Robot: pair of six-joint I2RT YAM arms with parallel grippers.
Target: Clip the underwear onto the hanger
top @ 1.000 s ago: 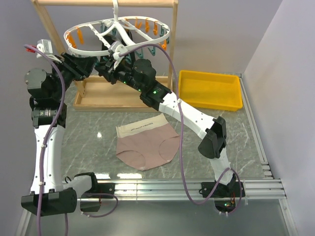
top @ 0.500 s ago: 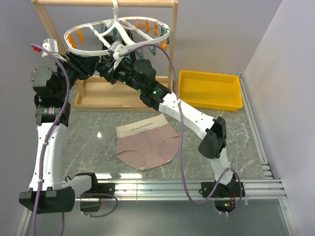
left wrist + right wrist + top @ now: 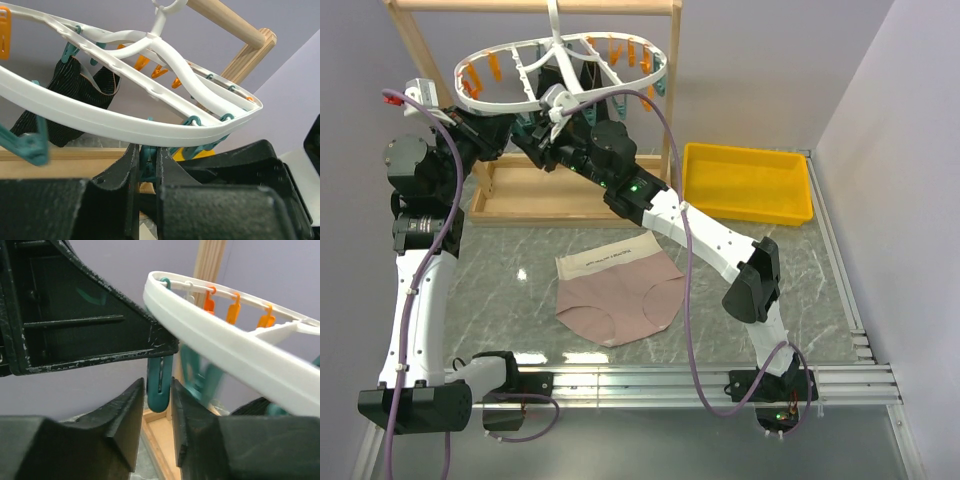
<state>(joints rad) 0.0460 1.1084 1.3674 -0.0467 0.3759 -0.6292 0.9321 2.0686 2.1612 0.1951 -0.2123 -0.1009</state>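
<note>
The dusty-pink underwear (image 3: 620, 295) lies flat on the table in the top view, apart from both grippers. The white oval hanger (image 3: 470, 100) hangs from the wooden rack, with orange and teal clothespins under its rim; it also shows in the left wrist view (image 3: 100, 122) and the right wrist view (image 3: 210, 342). My left gripper (image 3: 510, 135) (image 3: 146, 150) is up under the ring, shut on a teal clothespin (image 3: 146, 162). My right gripper (image 3: 535, 140) (image 3: 159, 382) is right beside it, its jaws partly open round a teal clothespin (image 3: 160, 395).
The wooden rack (image 3: 670, 90) stands at the back on a wooden base (image 3: 550, 200). A black garment (image 3: 60, 105) hangs from the far side of the ring. A yellow tray (image 3: 750, 150) sits at the back right. The right arm stretches over the table's middle.
My left gripper has closed on a teal clothespin. The hanger has shifted a little. The right arm and the underwear have not moved.
</note>
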